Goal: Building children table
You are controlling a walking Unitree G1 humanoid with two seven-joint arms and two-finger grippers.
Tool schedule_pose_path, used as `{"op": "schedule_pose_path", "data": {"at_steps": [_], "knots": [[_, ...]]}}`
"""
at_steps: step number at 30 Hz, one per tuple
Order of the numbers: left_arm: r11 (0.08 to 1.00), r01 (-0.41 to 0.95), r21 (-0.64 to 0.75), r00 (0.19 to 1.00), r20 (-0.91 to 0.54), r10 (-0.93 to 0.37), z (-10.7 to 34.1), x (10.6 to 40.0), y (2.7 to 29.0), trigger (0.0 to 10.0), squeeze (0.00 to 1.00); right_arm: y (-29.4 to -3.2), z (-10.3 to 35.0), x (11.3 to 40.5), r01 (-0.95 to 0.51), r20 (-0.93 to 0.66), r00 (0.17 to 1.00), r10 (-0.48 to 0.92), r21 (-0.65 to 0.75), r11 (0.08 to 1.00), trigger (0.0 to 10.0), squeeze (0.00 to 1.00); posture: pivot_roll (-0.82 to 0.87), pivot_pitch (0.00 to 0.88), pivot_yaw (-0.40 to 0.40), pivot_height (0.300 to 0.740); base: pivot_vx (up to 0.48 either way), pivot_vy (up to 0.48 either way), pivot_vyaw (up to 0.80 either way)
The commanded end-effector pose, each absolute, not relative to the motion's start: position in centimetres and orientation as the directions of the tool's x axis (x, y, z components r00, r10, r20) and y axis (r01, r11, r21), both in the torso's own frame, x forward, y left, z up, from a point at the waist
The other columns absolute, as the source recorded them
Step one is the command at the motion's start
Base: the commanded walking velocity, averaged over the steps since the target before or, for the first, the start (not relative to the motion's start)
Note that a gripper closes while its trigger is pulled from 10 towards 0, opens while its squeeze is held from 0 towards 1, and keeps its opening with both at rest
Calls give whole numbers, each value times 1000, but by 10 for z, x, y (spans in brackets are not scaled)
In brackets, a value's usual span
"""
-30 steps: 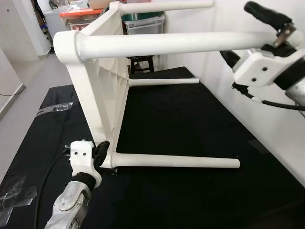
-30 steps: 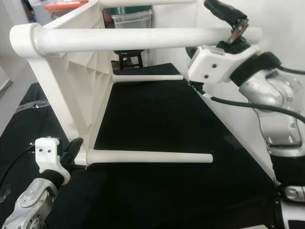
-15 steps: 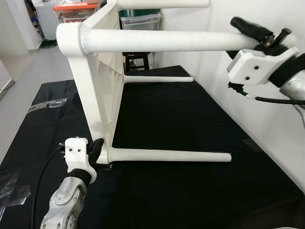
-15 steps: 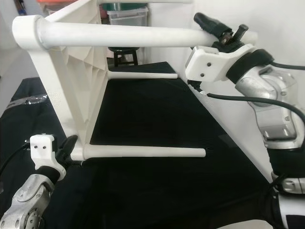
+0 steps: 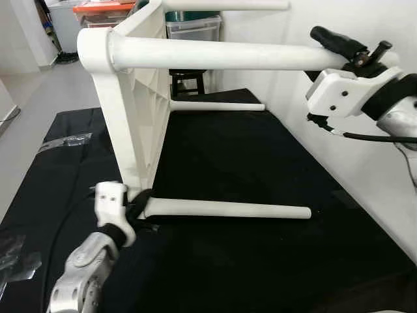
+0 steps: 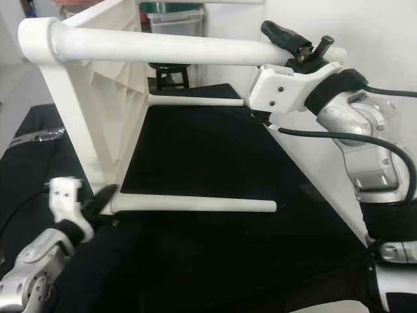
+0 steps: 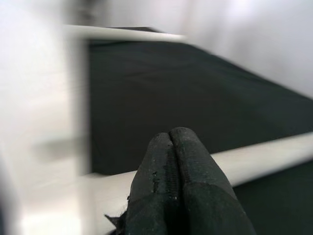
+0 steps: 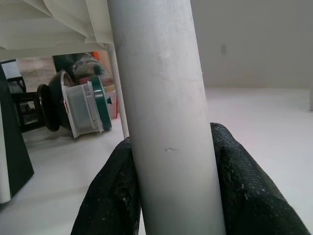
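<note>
White plastic, your children's table is tipped on its side on the black cloth, top standing upright and four legs running level out from it. Your right gripper pinches the raised near leg close to its free end; in the right wrist view that leg sits squeezed between the two black fingers. Your left gripper, fingers pressed together and empty in the left wrist view, rests at the root of the low near leg, just where it meets the table top.

Since a second ago, the left gripper has slid in from beside the table's lower corner onto the root of that leg. The table looks more upright too, though the head camera has moved as well, so don't read much into that. All four legs appear fitted, so you are probably down to checking joints or righting the table.
</note>
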State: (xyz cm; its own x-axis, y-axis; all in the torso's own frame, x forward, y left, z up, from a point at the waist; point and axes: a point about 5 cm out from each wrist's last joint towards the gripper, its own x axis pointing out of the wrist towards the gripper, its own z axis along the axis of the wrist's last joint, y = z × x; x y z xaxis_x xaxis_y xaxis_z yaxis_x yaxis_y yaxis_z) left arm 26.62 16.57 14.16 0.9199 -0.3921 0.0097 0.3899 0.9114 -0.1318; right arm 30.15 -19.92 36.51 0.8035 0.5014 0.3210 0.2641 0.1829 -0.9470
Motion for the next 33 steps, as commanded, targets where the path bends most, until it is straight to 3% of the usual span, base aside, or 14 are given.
{"op": "schedule_pose_path", "data": {"at_steps": [1,9,10,12,17,24,25,27,28,33], "knots": [[905,407,-121,912,-3,-410,143,267,170,10000,0,-191,372,299,265,361,762,538,-931,250,0,0,-191,0,-3,740,0,0,0],[960,279,-5,960,10,-279,141,291,197,10000,0,-188,373,298,256,370,753,545,-926,276,0,0,-204,0,-6,740,0,0,0],[987,159,-12,987,31,-159,139,305,221,10000,0,-188,374,297,255,378,751,542,-922,289,0,0,-215,0,-10,740,0,0,0],[997,71,-44,997,31,-69,133,312,239,10000,0,-188,375,296,255,384,749,541,-920,299,0,0,-215,0,-10,740,0,0,0],[983,-49,-178,999,-16,47,122,321,273,10000,0,-187,377,291,251,378,745,550,-922,294,0,0,-279,0,-1,740,0,0,0],[970,-193,-145,979,-90,182,107,318,305,10000,0,-208,383,289,277,403,794,455,-906,319,0,0,-303,0,20,740,0,0,0],[963,-237,-128,971,-49,233,122,316,326,10000,0,-224,381,291,288,425,828,365,-881,375,0,0,-278,0,16,740,0,0,0],[957,-265,-119,964,-13,265,134,315,340,10000,0,-235,379,293,296,436,848,301,-861,412,0,0,-271,0,16,740,0,0,0],[938,-334,-94,933,111,343,184,309,381,10000,0,-259,365,297,314,432,889,151,-816,486,0,0,-234,0,28,740,0,0,0],[928,-364,-74,901,225,371,233,302,407,10000,0,-273,344,302,307,399,916,47,-770,560,0,0,-198,0,36,740,0,0,0]]}}
